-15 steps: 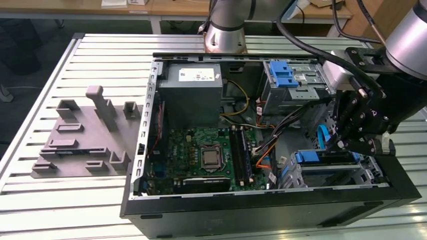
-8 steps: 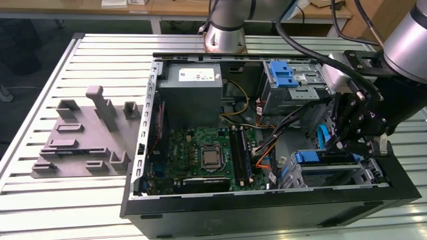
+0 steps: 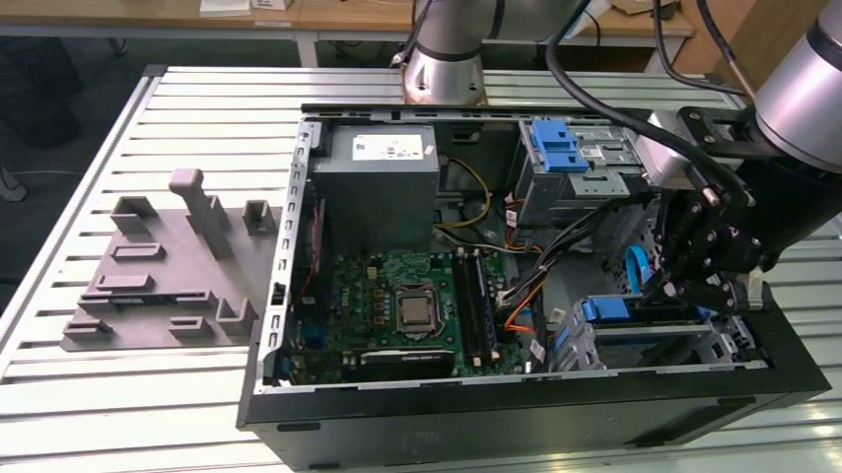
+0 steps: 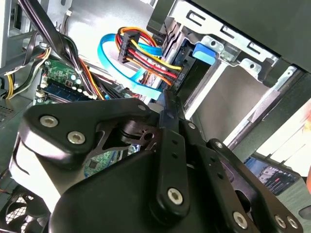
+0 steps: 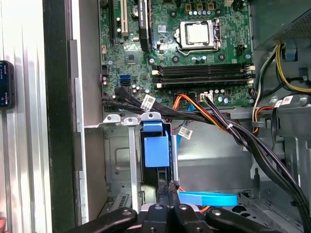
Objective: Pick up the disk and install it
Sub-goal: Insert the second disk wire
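- The disk (image 3: pixel 609 309) sits in the silver drive bay (image 3: pixel 658 347) at the near corner of the computer case (image 3: pixel 526 419), on the exterior view's right.
- It shows mostly as its blue carrier end (image 5: pixel 156 150); the rest is hidden inside the bay.
- Its long axis seems to run along the case's near wall, with the blue end pointing to the exterior view's left, toward the motherboard (image 3: pixel 394 305). It appears to stand on edge in the slot, though little of it shows.
- The gripper (image 3: pixel 677 288) hangs over the bay, just to the exterior view's right of the blue end.
- In both wrist views the fingers (image 5: pixel 167 194) are pressed together with nothing between them, their tips (image 4: pixel 167 108) aimed down at the slot. I cannot tell whether they touch the disk.
- A light blue flat cable (image 5: pixel 208 199) lies beside the fingertips.
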